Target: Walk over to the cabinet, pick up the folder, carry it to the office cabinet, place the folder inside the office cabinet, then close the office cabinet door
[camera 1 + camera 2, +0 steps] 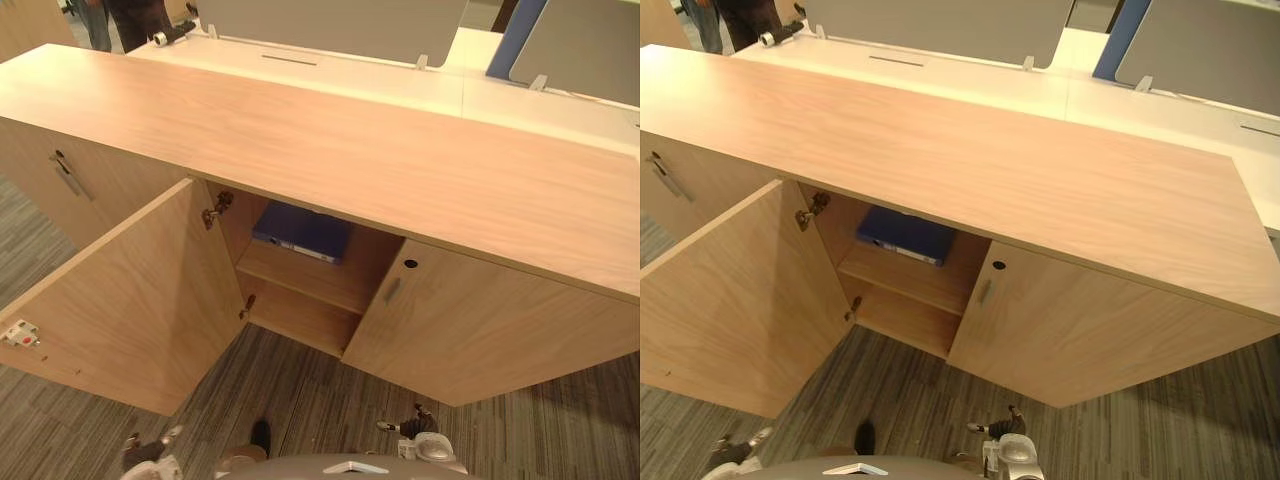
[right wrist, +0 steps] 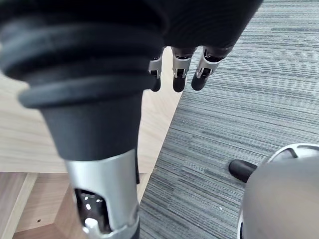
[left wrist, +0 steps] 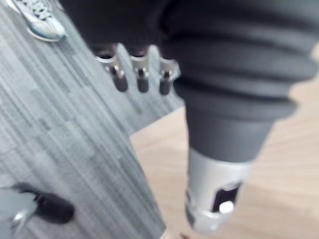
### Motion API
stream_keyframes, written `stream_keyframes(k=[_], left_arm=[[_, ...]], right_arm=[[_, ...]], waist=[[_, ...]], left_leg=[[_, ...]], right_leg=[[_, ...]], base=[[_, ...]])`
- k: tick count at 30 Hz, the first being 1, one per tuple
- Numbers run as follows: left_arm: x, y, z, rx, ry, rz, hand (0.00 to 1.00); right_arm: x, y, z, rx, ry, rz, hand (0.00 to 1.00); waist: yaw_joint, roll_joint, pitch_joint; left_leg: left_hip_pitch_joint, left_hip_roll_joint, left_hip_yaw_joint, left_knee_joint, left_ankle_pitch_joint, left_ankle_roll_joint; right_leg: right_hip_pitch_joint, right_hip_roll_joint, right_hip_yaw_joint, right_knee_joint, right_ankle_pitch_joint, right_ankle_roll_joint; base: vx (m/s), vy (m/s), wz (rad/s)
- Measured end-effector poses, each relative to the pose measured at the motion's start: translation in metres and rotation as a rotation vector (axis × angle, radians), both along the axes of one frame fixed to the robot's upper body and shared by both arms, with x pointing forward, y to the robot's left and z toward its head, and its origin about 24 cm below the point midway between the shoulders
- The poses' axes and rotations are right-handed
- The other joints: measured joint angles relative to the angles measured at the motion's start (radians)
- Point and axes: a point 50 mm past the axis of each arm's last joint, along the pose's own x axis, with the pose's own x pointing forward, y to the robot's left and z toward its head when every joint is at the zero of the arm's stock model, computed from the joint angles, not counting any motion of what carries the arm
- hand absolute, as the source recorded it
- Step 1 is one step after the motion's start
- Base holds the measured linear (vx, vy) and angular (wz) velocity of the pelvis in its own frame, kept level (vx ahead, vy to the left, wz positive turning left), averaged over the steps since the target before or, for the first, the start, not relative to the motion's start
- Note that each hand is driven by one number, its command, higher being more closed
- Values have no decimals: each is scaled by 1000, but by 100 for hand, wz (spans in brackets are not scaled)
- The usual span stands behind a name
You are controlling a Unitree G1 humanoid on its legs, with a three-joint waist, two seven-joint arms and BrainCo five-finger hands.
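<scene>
A flat dark blue folder point(image 1: 300, 232) is seen lying on the upper shelf inside a long light-wood office cabinet point(image 1: 350, 150), whose left-hand door point(image 1: 130, 300) is swung wide open. The left hand point(image 3: 142, 77) and the right hand point(image 2: 178, 79) are held low over grey striped carpet point(image 1: 300, 400), fingers relaxed, nothing gripped.

The left hand point(image 3: 149, 59) hangs low at the robot's left side, its fingers point(image 3: 142, 78) straight in a loose row and the thumb point(image 3: 214, 194) stretched out apart from them, empty. The right hand point(image 2: 185, 47) hangs low on the right in the same pose: fingers point(image 2: 178, 79) straight, thumb point(image 2: 107, 199) extended apart, palm empty
</scene>
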Motion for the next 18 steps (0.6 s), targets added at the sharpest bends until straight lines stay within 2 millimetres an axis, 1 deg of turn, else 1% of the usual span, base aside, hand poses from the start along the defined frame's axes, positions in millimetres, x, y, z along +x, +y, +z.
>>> stream_keyframes(k=[1, 4, 7, 11, 13, 14, 15, 17, 18], left_arm=[[-1, 11, 4, 26, -8, 21, 0], [-1, 30, 14, 72, -45, 74, 0], [-2, 40, 19, 90, -78, 133, 0], [-1, 51, 26, 96, -131, 211, 0], [3, 61, 32, 120, -151, 214, 0], [12, 73, 42, 157, -180, 196, 0], [14, 78, 45, 171, -187, 190, 0], [17, 86, 52, 203, -197, 170, 0], [21, 93, 58, 232, -199, 147, 0]], right_arm=[[0, -2, 0, -7, 2, 14, 0], [-4, -9, 0, -12, 14, 29, 0], [-8, -12, 0, -17, 26, 26, 0], [-10, -12, -1, -16, 32, 27, 0], [-10, -11, -1, -16, 32, 28, 0], [-10, -11, -1, -14, 31, 33, 0], [-10, -11, -1, -13, 32, 34, 0], [-7, -10, -1, -9, 26, 42, 0], [-5, -8, 0, -10, 24, 63, 0]], waist=[[0, -1, -1], [1, -3, -1], [3, -7, -2], [14, -18, -1], [20, -27, 0], [25, -42, -4], [26, -39, -2], [26, -53, -6], [28, -42, 2]], left_leg=[[3, 0, 2, 0, -5, 2], [3, -1, 8, 0, -11, 8], [3, -8, 15, 0, -21, 13], [3, -18, 25, 0, -31, 15], [3, -23, 24, 0, -31, 18], [3, -26, 21, 0, -37, 21], [3, -27, 20, 0, -40, 20], [11, -28, 20, 1, -46, 19], [23, -29, 21, 0, -51, 20]], right_leg=[[1, 0, 4, -3, -7, 8], [-2, 0, 26, -9, -10, 12], [-4, 0, 53, -12, -16, 19], [-8, -2, 73, -11, -15, 20], [-6, -6, 73, -12, -8, 26], [-1, -7, 79, -18, -6, 24], [0, -7, 82, -19, -6, 24], [7, -7, 97, -21, -4, 20], [12, -7, 108, -21, -3, 17]], base=[[-33, -6, -7], [-10, 1, -6], [29, 4, -4], [99, 7, -8], [142, 9, 6], [114, 9, 10], [131, 13, 8], [86, 13, 0], [83, 15, 0]])
